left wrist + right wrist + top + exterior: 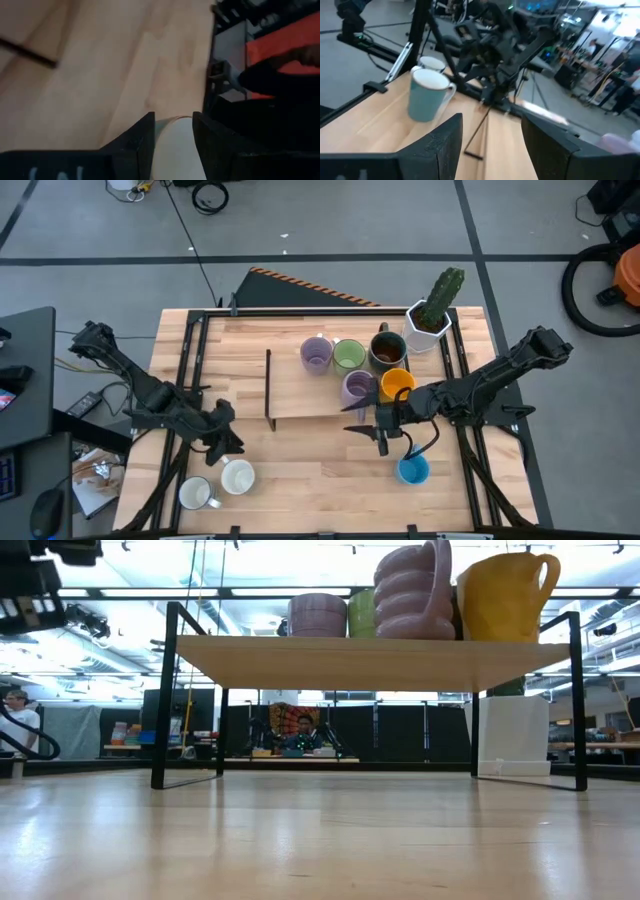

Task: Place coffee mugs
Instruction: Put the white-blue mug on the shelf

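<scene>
The left pincer [228, 442] hangs over the front left part of the wooden desk [300, 480], just above a white mug [238, 477]. In the left wrist view its 2 dark fingers [137, 142] stand a little apart with the pale rim of that white mug [175, 150] between them; whether they press on it cannot be told. A second white mug [194, 494] with its handle showing sits just beside the first, nearer the front left corner.

The right pincer [381, 432] hovers right of the desk's middle, at the front edge of the low shelf [300, 395], its fingers spread and holding nothing. In the right wrist view the gap between its fingers [445, 142] is empty, and the 2 white mugs [426, 94] stand across the desk below the left arm [495, 45]. A blue mug [412, 470] stands on the desk just in front of the right pincer, toward the front right.

On the shelf stand 5 mugs: a lilac mug [316, 353], a green mug [348, 355] and a dark brown mug [387, 348] in the back row, a second lilac mug [357, 388] and an orange mug [397, 385] at the front edge. A white faceted pot with a cactus [432, 315] stands at the desk's back right corner.
</scene>
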You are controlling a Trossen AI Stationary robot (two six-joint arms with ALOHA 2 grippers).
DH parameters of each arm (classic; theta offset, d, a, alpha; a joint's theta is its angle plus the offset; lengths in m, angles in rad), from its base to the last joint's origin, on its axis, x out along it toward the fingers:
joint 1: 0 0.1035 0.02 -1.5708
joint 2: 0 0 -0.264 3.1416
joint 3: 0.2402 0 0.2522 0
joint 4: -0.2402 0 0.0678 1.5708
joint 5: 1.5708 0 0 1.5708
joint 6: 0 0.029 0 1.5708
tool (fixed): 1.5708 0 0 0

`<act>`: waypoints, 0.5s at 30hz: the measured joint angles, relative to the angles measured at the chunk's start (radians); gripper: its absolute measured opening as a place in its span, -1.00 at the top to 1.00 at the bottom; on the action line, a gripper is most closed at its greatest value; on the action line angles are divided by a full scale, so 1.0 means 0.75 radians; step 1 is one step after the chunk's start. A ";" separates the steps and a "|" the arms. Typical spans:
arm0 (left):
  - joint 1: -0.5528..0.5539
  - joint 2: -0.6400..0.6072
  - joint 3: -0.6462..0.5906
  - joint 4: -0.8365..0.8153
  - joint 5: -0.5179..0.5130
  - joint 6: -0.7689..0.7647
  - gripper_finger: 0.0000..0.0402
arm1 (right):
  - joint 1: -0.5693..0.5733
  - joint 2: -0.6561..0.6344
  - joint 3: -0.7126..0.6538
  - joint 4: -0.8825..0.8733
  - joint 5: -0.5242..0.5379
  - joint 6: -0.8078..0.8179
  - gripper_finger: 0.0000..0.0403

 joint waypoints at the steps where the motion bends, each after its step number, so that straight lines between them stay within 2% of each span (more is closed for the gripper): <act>1: -0.006 0.022 0.003 0.031 0.002 0.024 0.34 | -0.003 0.000 0.001 0.011 -0.009 -0.013 -0.04; 4: -0.010 0.103 0.069 0.053 0.002 0.078 0.43 | -0.026 0.004 0.001 0.002 -0.055 -0.029 -0.04; 8: -0.008 0.228 0.204 -0.029 -0.001 0.140 0.52 | -0.060 0.032 0.001 0.006 -0.061 -0.046 -0.04; 13: -0.023 0.368 0.416 -0.315 0.015 0.142 0.59 | -0.103 0.074 0.004 0.063 -0.064 -0.056 -0.04; 15: -0.042 0.418 0.466 -0.356 0.015 0.143 0.61 | -0.107 0.077 0.005 0.060 -0.070 -0.054 -0.04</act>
